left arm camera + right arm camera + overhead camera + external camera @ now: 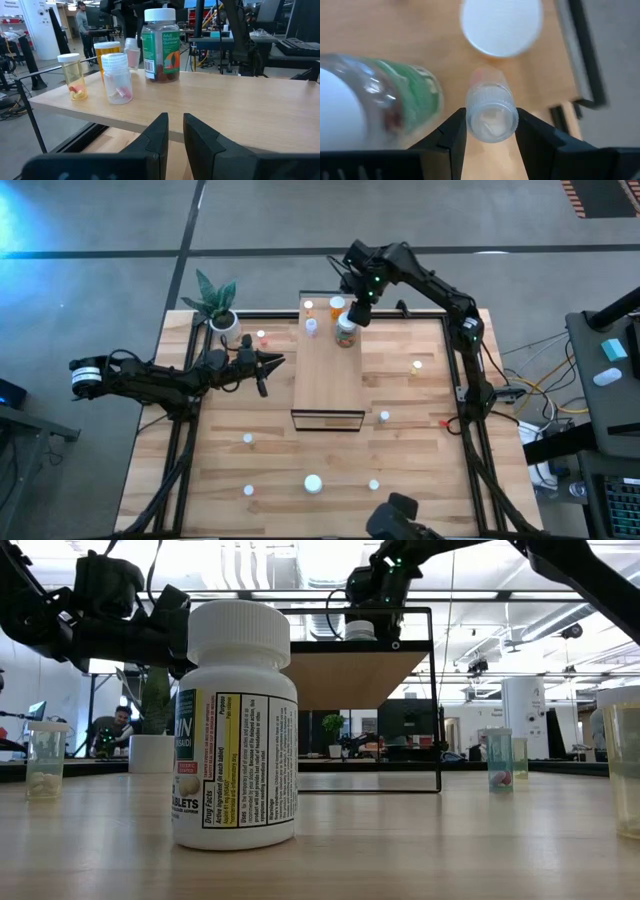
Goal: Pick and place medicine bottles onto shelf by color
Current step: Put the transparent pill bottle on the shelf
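Right pincer is part open over a small clear bottle, one finger on each side of its ribbed cap, above the far end of the shelf. Left pincer has its fingers nearly together and holds nothing; it hovers level with the shelf's top, just off its left edge.

Going from the near edge of the desk outward, the high view gives three white-capped bottles in the nearest row, among them the wide jar that fills the low view (its printed label reads "tablets"). Beyond that, one bottle stands left of the shelf's near end and one right of it. Farther on, one stands by the right edge and one by the plant pot.

On the shelf itself the left wrist view shows four bottles standing together at the far end: two amber ones, a clear one with a pink pill, and a green-labelled vitamin jar, beside which the right pincer is poised over its clear bottle.
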